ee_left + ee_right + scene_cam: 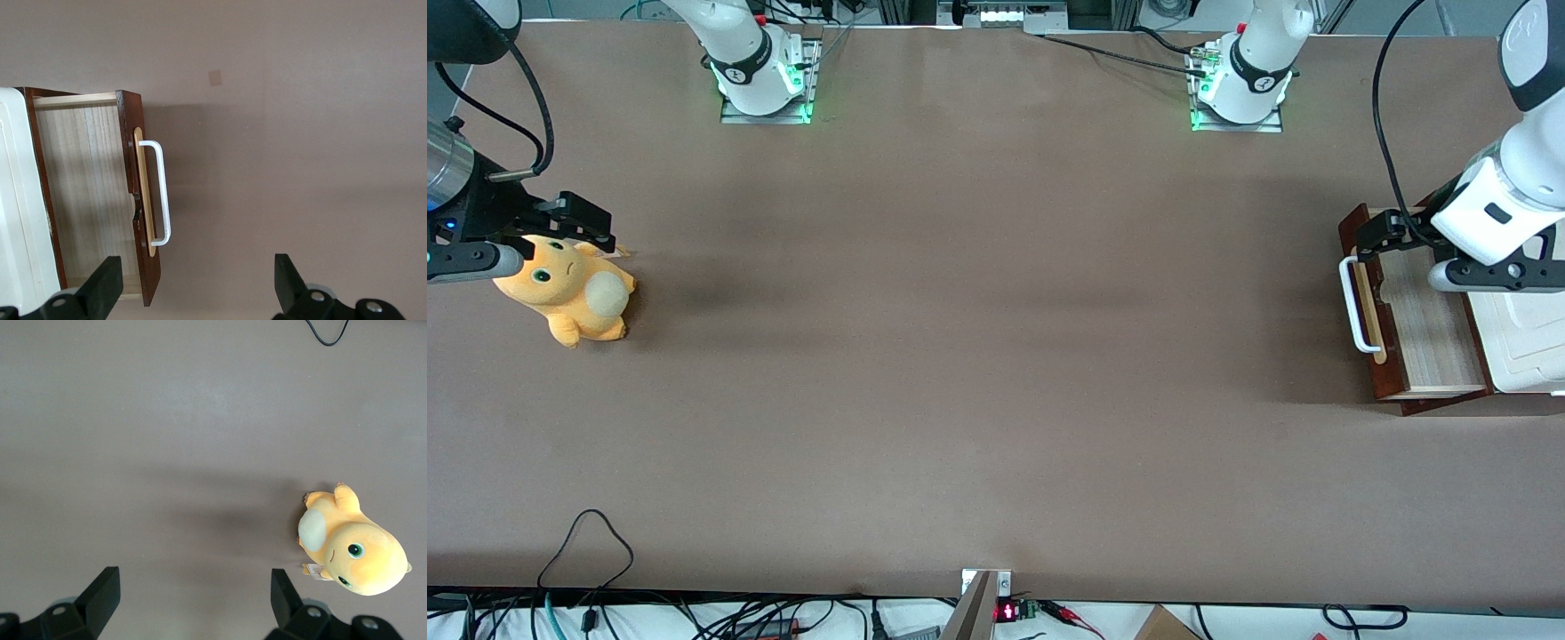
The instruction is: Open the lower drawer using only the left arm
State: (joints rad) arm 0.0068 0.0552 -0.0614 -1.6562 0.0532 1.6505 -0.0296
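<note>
The lower drawer [1427, 333] stands pulled out of its white cabinet [1525, 342] at the working arm's end of the table, its pale wood inside bare. Its dark reddish-brown front [131, 133] carries a white loop handle [164, 193]; the same handle [1352, 307] shows from the front. My left gripper [1385, 233] hangs above the end of the drawer front that is farther from the front camera. The gripper [197, 293] is open and holds nothing. One finger [105, 285] is over the drawer's inside, the other over the bare table. It touches neither the handle nor the front.
A yellow plush toy [569, 289] lies toward the parked arm's end of the table. The brown tabletop [996, 338] stretches between it and the drawer. Cables run along the table's front edge [587, 542].
</note>
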